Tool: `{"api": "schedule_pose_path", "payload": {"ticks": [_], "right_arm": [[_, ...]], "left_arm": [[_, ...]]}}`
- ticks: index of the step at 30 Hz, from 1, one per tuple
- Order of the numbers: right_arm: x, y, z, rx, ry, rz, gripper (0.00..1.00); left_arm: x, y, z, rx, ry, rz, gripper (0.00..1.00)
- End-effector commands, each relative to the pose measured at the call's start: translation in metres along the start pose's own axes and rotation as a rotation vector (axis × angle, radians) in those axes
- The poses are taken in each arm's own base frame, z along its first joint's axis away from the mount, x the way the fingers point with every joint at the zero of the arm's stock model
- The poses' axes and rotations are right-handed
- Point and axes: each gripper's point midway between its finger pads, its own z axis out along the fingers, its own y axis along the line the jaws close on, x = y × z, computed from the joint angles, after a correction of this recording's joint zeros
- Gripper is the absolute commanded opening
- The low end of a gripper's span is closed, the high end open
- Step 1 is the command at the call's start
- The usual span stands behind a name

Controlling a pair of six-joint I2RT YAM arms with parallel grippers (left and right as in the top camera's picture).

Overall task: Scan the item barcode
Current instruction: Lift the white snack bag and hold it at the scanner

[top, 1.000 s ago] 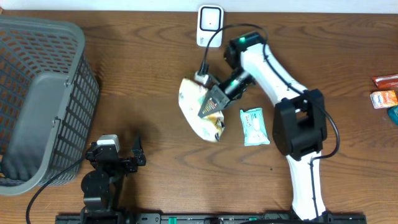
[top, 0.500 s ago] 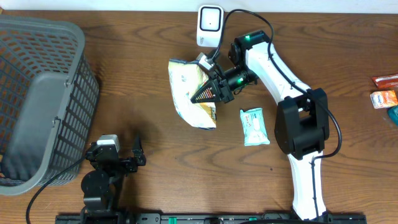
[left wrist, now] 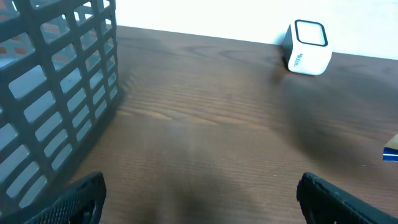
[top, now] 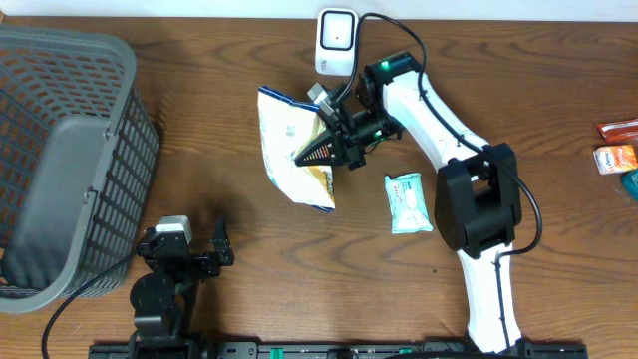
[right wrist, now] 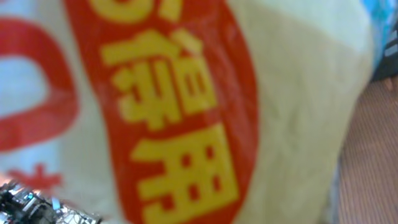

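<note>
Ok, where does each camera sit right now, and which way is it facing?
Overhead: fixed above the table, looking straight down; left arm and right arm both show, right gripper holding the snack bag by the barcode scanner.
Left wrist: low over the table, facing the far edge; open left gripper at the bottom corners, basket left, scanner ahead.
Right wrist: pressed against the bag; print fills the frame, own fingers unclear.
Shared: overhead and left wrist both show scanner and basket.
</note>
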Motion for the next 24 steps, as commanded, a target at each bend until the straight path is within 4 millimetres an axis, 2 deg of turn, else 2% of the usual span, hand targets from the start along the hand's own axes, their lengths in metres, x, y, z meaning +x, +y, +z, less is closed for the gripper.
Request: {"api": "schedule_pose_path", "payload": {"ticks": [1, 3, 5, 6, 7, 12, 16, 17, 18, 19, 24], "right_arm": [[-0.010, 0.009, -0.001, 0.000, -0.015, -0.058, 0.01], [0.003, 0.007, 0.000, 0.009, 0.058, -0.059, 0.01], [0.026, 0.002, -0.001, 0.028, 0.195, -0.072, 0.01], [0.046, -0.003, -0.006, 0.054, 0.320, -0.034, 0.01], [0.055, -0.005, -0.009, 0.072, 0.376, 0.002, 0.01], [0.085, -0.025, -0.028, 0.214, 0.565, 0.170, 0.01], [0.107, -0.062, -0.059, 0.506, 0.714, 0.360, 0.01], [0.115, -0.083, -0.080, 0.698, 0.769, 0.442, 0.01], [0.116, -0.092, -0.090, 0.793, 0.785, 0.469, 0.01], [0.116, -0.109, -0.108, 0.959, 0.807, 0.492, 0.01], [0.101, -0.142, -0.140, 1.276, 0.815, 0.434, 0.01]], "left_arm": [[0.012, 0.000, 0.002, 0.006, 0.038, 0.014, 0.98], [0.012, 0.000, 0.002, 0.006, 0.038, 0.014, 0.98], [0.012, 0.000, 0.002, 0.006, 0.038, 0.014, 0.98], [0.012, 0.000, 0.002, 0.006, 0.038, 0.014, 0.98], [0.012, 0.000, 0.002, 0.006, 0.038, 0.014, 0.98], [0.012, 0.000, 0.002, 0.006, 0.038, 0.014, 0.98], [0.012, 0.000, 0.002, 0.006, 0.038, 0.014, 0.98], [0.012, 0.000, 0.002, 0.006, 0.038, 0.014, 0.98], [0.012, 0.000, 0.002, 0.006, 0.038, 0.014, 0.98], [0.012, 0.000, 0.002, 0.006, 0.038, 0.014, 0.98], [0.012, 0.000, 0.002, 0.006, 0.038, 0.014, 0.98]]}}
